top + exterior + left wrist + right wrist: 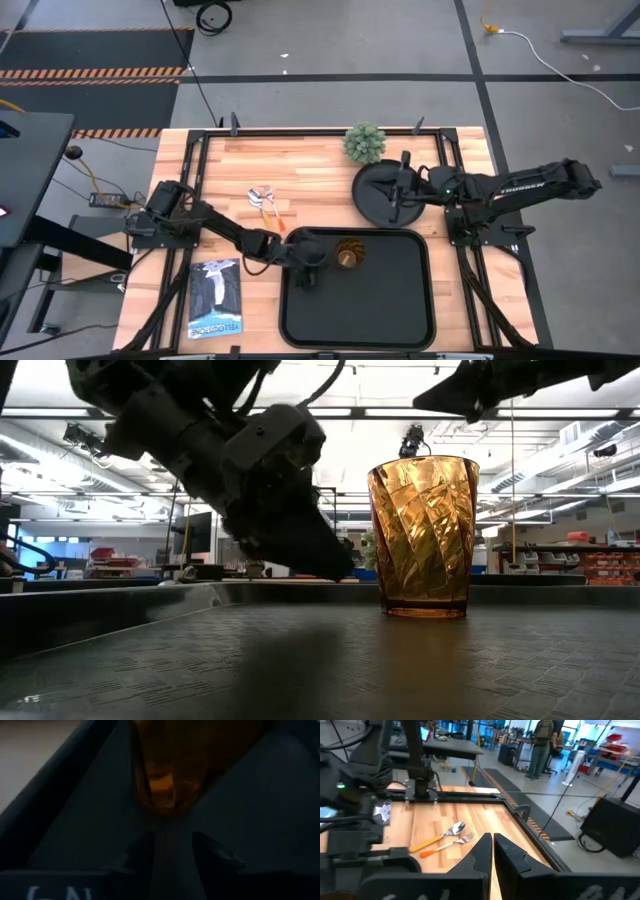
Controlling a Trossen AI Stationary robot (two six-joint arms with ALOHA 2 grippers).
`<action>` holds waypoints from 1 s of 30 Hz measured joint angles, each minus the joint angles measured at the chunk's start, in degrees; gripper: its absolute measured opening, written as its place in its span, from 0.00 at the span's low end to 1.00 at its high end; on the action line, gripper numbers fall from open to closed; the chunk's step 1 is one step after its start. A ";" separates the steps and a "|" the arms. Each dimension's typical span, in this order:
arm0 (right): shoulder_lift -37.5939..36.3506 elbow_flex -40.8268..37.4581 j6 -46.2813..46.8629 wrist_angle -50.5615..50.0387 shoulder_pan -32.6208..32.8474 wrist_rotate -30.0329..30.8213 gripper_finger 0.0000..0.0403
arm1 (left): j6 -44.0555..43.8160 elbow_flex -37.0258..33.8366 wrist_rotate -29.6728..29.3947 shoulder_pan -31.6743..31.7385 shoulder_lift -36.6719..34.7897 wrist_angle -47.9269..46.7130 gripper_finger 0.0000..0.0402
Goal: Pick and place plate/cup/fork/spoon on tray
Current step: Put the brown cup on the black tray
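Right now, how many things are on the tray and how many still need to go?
One is done: the cup stands upright on the tray. The left gripper is beside it, open, holding nothing. The right gripper is over the plate, which lies on the table beside the tray. The spoon and fork lie together on the wood. So three remain.

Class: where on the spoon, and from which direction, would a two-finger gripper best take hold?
Grip the spoon by its orange handle, descending from above with fingers across it: it lies flat on the table, and the fork lies close beside it.
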 joint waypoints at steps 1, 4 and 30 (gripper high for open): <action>-0.52 0.00 -0.10 -0.37 0.00 0.10 0.06 | -0.76 0.68 -0.58 -0.28 0.26 -0.21 0.35; -1.92 0.00 -0.10 -1.76 0.00 0.06 0.06 | -2.17 3.40 -2.47 -1.16 1.47 -3.80 0.35; -5.28 0.04 -0.49 -7.80 3.37 -0.98 0.06 | -4.08 21.25 -6.68 0.54 13.42 -14.94 0.35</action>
